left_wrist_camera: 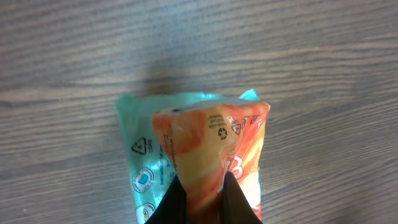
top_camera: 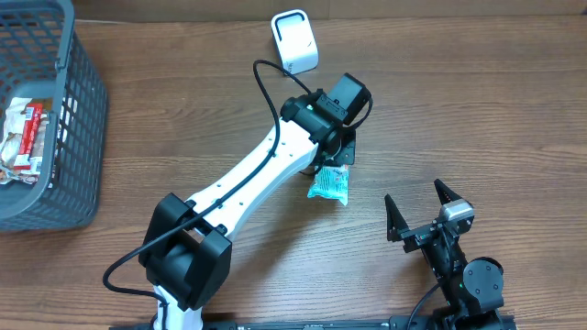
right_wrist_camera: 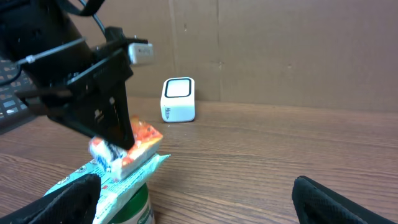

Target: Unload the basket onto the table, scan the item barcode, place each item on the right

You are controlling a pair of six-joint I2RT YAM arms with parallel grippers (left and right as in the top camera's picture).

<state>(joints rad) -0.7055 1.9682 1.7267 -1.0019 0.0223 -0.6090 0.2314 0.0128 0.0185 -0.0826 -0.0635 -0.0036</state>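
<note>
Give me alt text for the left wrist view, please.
The left gripper is shut on an orange packet, its two dark fingers pinching the packet's near end. The packet overlaps a teal packet, both seen from above against the wood table.

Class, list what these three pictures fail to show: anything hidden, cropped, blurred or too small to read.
1. Orange packet barcode: none visible in any view; overhead, the left gripper covers the packet.
2. Teal packet: left wrist view, partly under the orange one, cut by the bottom edge.
3. Basket contents: overhead, cut by the left edge, print too small.
</note>
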